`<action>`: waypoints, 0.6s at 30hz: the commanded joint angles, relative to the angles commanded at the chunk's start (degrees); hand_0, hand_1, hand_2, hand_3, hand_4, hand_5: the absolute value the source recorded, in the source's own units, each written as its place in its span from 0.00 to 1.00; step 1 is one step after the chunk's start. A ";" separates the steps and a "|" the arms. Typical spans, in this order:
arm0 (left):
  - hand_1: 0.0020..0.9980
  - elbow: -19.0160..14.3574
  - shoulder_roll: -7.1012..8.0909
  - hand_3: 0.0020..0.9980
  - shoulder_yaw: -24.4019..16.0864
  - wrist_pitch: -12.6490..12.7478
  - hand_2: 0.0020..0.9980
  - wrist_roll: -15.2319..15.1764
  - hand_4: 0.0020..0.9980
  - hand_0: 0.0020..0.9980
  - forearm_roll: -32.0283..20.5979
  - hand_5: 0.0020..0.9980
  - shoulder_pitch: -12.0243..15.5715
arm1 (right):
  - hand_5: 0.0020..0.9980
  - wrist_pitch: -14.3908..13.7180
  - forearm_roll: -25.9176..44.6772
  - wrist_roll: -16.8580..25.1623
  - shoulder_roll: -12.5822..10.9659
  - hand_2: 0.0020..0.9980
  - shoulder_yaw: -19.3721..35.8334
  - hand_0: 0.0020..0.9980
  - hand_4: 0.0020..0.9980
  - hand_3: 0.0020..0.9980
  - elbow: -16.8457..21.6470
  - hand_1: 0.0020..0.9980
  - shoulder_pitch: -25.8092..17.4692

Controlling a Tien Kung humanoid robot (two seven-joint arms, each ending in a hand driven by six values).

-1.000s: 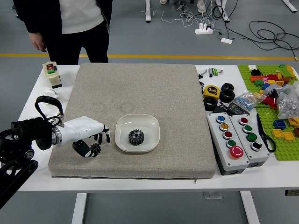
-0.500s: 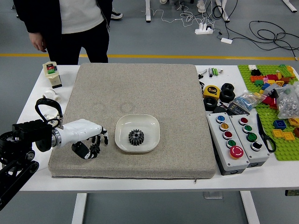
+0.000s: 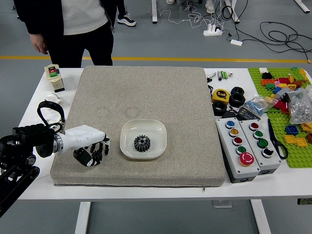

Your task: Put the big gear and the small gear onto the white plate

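Left hand [image 3: 93, 150] over the small gear [image 3: 96, 155]; big gear [image 3: 142, 143] on the white plate [image 3: 161, 145].

Detail: at lower left of the frame, the small gear lies at the underside of the left hand, left of the plate and apart from it; the big gear rests inside the plate's rim, well clear of the hand. The hand covers most of the small gear, dark against dark, so whether it grips the gear cannot be told; the frame's left edge cuts off the arm [image 3: 19, 161]. Compared with the earliest frame, less of the small gear shows, the plate is unmoved, and a shoe [image 3: 126, 20] appears at the top.
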 joint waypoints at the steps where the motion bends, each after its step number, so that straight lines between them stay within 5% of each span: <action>1: 0.33 -0.05 0.01 0.47 0.02 -0.09 0.38 0.06 0.15 0.29 0.00 0.00 -0.04 | 0.65 0.00 0.01 0.00 0.00 0.78 0.00 0.71 0.85 0.63 0.00 0.71 0.00; 11: 0.24 -1.18 0.23 0.39 0.06 -0.72 0.29 0.67 0.09 0.24 0.00 0.00 -0.73 | 0.66 -0.02 0.21 0.05 -0.07 0.78 -0.09 0.71 0.85 0.63 0.00 0.71 0.08; 18: 0.23 -2.21 -1.30 0.38 0.03 -0.07 0.28 0.81 0.07 0.24 0.00 0.00 -2.34 | 0.66 0.02 0.24 0.06 -0.13 0.78 -0.16 0.71 0.85 0.63 0.00 0.71 0.23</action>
